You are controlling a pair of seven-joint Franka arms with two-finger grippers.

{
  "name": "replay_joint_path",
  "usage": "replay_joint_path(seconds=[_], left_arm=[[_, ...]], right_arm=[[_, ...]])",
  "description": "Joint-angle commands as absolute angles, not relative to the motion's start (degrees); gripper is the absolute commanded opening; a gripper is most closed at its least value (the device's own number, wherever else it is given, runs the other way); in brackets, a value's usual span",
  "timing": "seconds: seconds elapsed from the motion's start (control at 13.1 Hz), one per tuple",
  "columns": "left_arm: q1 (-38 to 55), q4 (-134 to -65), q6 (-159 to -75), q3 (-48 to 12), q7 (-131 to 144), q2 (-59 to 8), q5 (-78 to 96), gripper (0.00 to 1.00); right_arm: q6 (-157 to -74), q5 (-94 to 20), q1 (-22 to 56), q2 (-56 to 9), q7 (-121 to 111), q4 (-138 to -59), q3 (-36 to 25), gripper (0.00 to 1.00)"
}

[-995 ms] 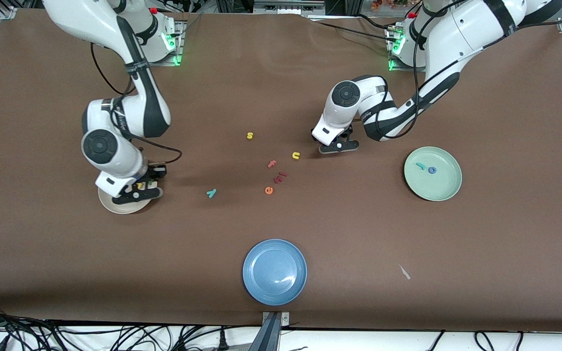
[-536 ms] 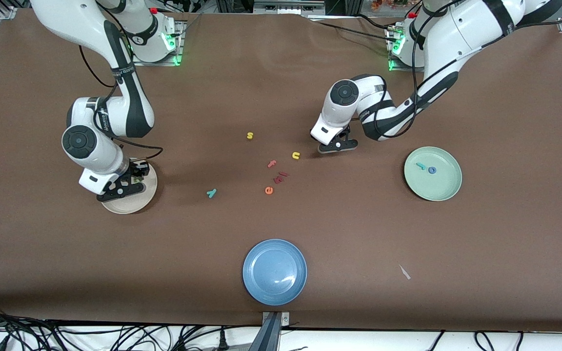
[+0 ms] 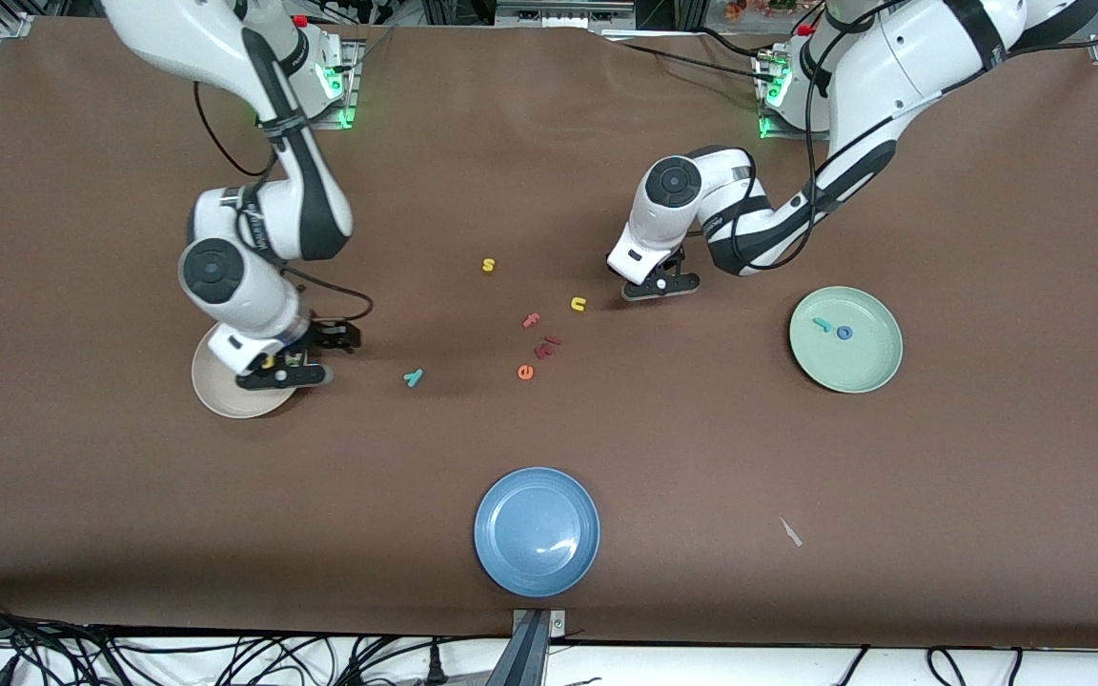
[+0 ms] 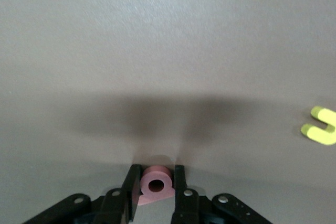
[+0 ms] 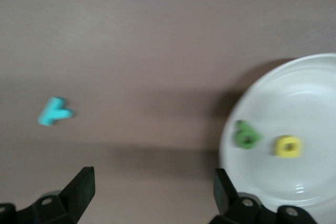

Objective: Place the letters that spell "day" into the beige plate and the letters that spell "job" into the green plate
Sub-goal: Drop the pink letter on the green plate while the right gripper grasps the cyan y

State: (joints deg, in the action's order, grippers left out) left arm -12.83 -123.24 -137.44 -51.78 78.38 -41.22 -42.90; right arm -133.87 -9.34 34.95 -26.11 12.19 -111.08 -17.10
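The pink "b" is pinched in the left gripper above the tabletop middle and should be carried level to the green plate. The right gripper is spread wide and empty over the beige plate edge, seemingly due for the "y".

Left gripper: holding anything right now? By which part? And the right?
The left gripper pinches the pinkish-red letter across its round bowl. The right gripper, jaws wide over the beige plate's edge, holds nothing.

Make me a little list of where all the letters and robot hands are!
beige plate: green letter, yellow letter
green plate: teal letter, blue ring
left gripper: shut on pink letter, above table
right gripper: open, at beige plate's edge
teal y: loose on table
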Motion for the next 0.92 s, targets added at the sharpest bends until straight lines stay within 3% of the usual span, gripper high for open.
replay_joint_path(seconds=[0.0, 0.46, 0.61, 0.84], left_arm=[[-14.3, -122.3, -136.3, -51.5, 79.3, -40.1, -44.8, 0.2], [-26.2, -121.1, -134.0, -56.5, 71.6, -39.8, -43.8, 0.21], [-31.7, -119.8, -128.6, -60.4, 67.1, -39.9, -42.4, 0.21], [-34.7, -113.1, -119.6, -60.4, 55.5, -39.9, -34.6, 0.2]], right_arm=[[-133.9, -10.6, 35.0, -31.7, 24.0, -104.6, -13.9, 1.0], [-134.4, -11.1, 35.1, -38.7, 41.5, -98.0, -10.9, 1.0], [-134.5, -11.0, 35.1, -39.6, 44.1, -97.6, -10.0, 1.0], [-134.5, -11.0, 35.0, -40.7, 44.4, -97.2, -9.9, 1.0]])
